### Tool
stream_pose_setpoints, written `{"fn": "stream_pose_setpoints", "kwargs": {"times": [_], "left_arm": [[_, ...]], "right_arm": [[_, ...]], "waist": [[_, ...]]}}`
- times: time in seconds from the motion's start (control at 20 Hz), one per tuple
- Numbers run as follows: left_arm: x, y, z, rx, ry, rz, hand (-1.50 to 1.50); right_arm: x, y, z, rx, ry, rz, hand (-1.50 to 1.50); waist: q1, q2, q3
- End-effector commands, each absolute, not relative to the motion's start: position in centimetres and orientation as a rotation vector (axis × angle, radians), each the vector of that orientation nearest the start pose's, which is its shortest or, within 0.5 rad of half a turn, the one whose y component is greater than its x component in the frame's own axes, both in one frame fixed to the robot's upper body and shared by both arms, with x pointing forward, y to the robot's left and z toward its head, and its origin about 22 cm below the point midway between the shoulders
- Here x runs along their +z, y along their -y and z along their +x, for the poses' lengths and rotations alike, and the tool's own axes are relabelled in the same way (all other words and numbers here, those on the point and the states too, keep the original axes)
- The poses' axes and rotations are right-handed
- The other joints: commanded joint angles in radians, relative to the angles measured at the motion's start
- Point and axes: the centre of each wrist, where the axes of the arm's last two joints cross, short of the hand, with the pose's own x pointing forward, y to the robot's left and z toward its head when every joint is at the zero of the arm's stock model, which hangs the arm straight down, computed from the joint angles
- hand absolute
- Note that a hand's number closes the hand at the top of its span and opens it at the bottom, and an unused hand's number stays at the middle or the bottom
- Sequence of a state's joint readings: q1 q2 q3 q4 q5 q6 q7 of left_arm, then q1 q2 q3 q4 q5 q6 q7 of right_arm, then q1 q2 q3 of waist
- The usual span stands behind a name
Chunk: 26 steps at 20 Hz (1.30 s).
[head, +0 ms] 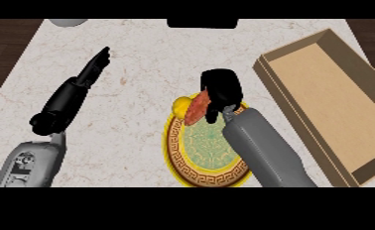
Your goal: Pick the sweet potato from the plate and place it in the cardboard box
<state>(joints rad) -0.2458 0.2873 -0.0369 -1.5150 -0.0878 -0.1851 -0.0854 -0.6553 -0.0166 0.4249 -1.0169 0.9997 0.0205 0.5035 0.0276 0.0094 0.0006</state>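
Sweet potato [196, 109] steeply tilted, gripped by right hand [222, 91]

Right hand [219, 91] curls round the reddish sweet potato [196, 110] at the far rim of the ornate yellow plate [176, 147]. The open cardboard box [322, 100] lies just to the right. Left hand [92, 70] rests well apart, fingers straight, on the marble counter [139, 40].

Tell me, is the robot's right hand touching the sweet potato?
Touching. In the head view, the right hand has its fingers curled over the sweet potato above the plate.
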Motion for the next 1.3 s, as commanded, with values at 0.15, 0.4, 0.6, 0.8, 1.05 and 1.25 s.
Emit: {"fn": "stream_pose_setpoints", "kwargs": {"times": [0.15, 0.4, 0.6, 0.8, 1.05, 1.25], "left_arm": [[8.1, -27.1, 29.4, -0.553, 1.755, 0.095, 0.00], [5.8, -26.4, 28.9, -0.533, 1.725, 0.089, 0.00], [6.0, -26.6, 28.6, -0.502, 1.741, 0.088, 0.00], [6.3, -28.2, 29.5, -0.517, 1.732, 0.126, 0.00], [6.9, -26.9, 29.9, -0.517, 1.743, 0.113, 0.00], [6.5, -28.5, 29.4, -0.533, 1.744, 0.108, 0.00]], "right_arm": [[7.4, 7.4, 38.0, 1.238, 1.470, -1.040, 1.50], [13.8, 5.4, 36.8, 1.140, 1.535, -1.123, 1.50], [17.2, 7.4, 37.7, 0.802, 1.536, -1.222, 1.50], [18.1, 11.0, 38.0, 0.543, 1.476, -1.280, 1.50], [21.2, 15.1, 39.3, 0.413, 1.404, -1.360, 1.50], [20.9, 22.3, 39.4, 0.362, 1.354, -1.361, 1.50]], "waist": [[-0.010, -0.008, 0.000], [-0.031, -0.014, -0.001], [-0.034, -0.017, -0.001], [-0.049, -0.015, -0.001], [-0.033, -0.010, -0.001], [-0.035, -0.009, -0.001]]}}
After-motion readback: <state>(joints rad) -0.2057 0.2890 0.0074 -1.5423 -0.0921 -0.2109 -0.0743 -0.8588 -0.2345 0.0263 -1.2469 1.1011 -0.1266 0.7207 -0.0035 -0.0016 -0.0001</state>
